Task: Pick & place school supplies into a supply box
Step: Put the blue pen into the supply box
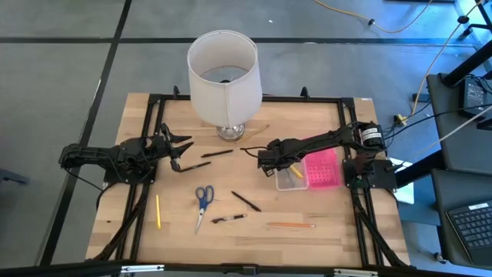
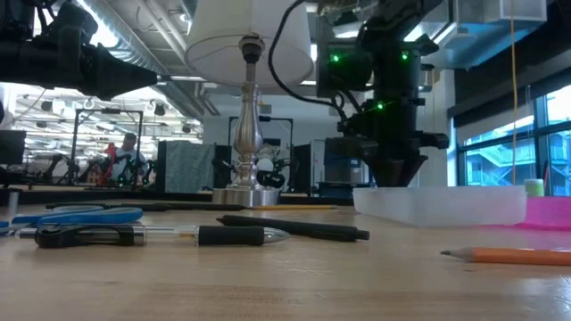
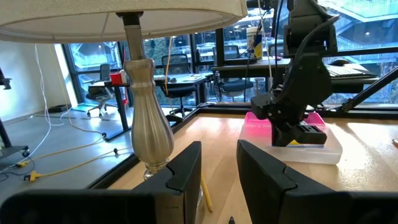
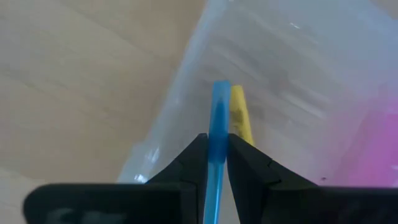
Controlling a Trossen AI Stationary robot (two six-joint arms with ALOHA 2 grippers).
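Note:
My right gripper (image 1: 274, 168) hangs over the near-left end of the clear supply box (image 1: 290, 180), shut on a blue pen (image 4: 219, 118). A yellow pencil (image 4: 241, 118) lies inside the box. A pink rack with holes lies to the box's right. My left gripper (image 1: 181, 151) is open above the table, left of the lamp base, touching nothing. On the wood lie blue-handled scissors (image 1: 203, 198), a yellow pencil (image 1: 158, 211), an orange pencil (image 1: 292, 225) and dark pens (image 1: 246, 201), (image 1: 229, 218), (image 1: 217, 154). My right gripper pinches the blue pen's shaft (image 4: 217, 146) between its two fingers, the pen running along the fingers and sticking out past their tips. The fingers point down from above into the clear box. The pen's free end (image 4: 221, 90) sits beside the yellow pencil; whether it touches the box floor I cannot tell.
A white lamp (image 1: 224, 73) with a silver base (image 3: 149, 124) stands at the table's far middle, between the arms. A black frame (image 1: 254, 98) edges the table. Bare wood lies along the near edge, around the orange pencil (image 2: 508, 256).

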